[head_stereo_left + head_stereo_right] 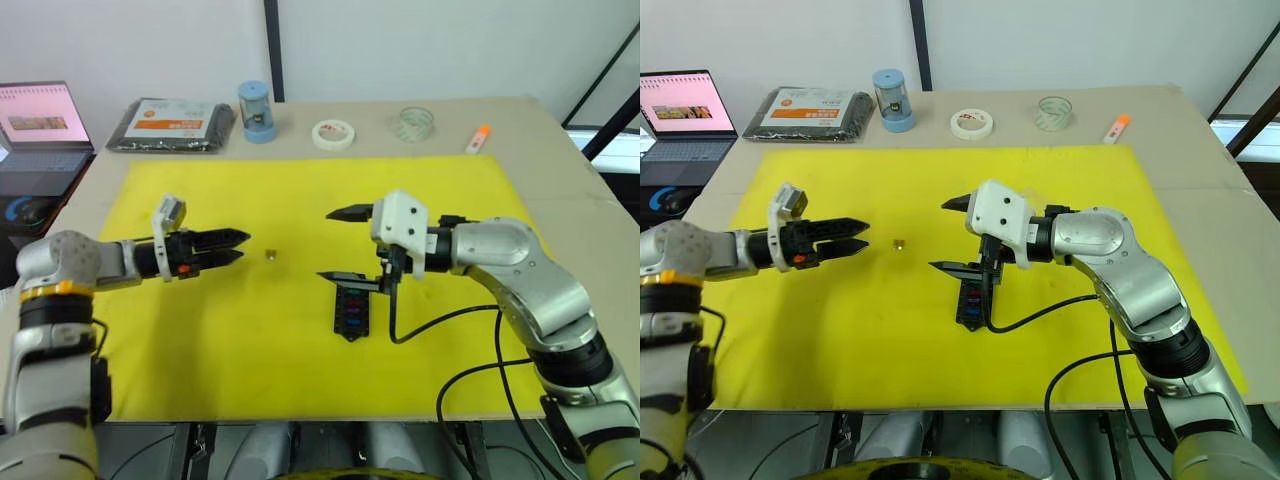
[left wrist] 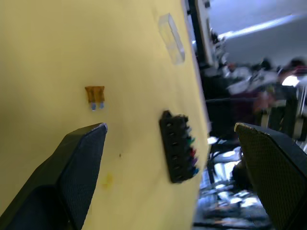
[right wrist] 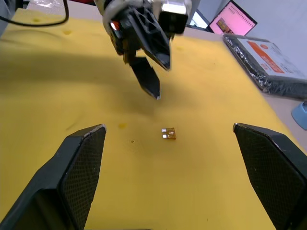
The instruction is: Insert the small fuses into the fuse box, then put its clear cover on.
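Note:
The black fuse box lies on the yellow mat with several coloured fuses standing in its slots. One small amber fuse lies loose on the mat to the left of it. My left gripper hovers just left of that fuse, wide open and holding nothing. Just above the box's far end is my right gripper, wide open and empty, its fingers pointing left toward the loose fuse. The clear cover lies on the mat beyond the box in the left wrist view.
Along the table's far edge are a black packet with an orange label, a blue jar, a white tape roll, a clear tape roll and an orange marker. A laptop stands at the far left. A black cable loops beside the box.

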You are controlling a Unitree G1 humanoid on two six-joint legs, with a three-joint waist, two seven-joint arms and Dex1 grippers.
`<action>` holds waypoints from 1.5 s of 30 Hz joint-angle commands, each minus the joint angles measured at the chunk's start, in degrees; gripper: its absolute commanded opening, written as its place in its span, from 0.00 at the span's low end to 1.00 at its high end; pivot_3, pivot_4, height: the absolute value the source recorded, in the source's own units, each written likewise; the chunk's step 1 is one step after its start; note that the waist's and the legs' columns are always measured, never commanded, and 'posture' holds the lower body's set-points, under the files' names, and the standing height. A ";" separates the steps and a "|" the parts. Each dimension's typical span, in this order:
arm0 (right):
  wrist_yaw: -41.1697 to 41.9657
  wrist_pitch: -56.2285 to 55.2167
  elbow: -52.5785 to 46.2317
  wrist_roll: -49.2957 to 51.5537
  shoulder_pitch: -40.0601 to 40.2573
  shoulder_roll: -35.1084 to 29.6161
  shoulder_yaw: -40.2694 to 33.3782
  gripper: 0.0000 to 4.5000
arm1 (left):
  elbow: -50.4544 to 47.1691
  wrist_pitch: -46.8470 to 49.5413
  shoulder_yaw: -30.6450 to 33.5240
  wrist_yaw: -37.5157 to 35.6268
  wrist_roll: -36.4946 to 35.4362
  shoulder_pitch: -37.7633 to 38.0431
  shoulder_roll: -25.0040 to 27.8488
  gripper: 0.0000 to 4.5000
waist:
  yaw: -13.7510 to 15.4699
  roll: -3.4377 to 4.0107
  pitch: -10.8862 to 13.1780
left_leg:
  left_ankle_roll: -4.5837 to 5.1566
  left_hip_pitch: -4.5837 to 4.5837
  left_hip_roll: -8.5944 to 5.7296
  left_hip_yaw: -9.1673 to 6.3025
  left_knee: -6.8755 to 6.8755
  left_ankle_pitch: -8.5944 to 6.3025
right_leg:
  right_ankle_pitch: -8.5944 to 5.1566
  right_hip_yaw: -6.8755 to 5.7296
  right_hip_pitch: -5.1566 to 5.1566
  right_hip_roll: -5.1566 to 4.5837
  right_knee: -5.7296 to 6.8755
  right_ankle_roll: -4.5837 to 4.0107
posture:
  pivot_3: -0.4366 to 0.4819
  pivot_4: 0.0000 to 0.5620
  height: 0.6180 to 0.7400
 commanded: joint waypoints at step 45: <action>-1.76 4.39 -2.78 1.32 0.68 -1.64 -1.74 1.00 | 12.37 -10.33 -5.02 -6.92 14.55 -7.44 -15.05 1.00 | 2.89 0.00 -0.09 | -0.08 -0.02 -0.37 -0.18 0.08 0.04 | 0.02 0.01 0.12 -0.31 -0.01 0.04 | 0.48 0.27 1.00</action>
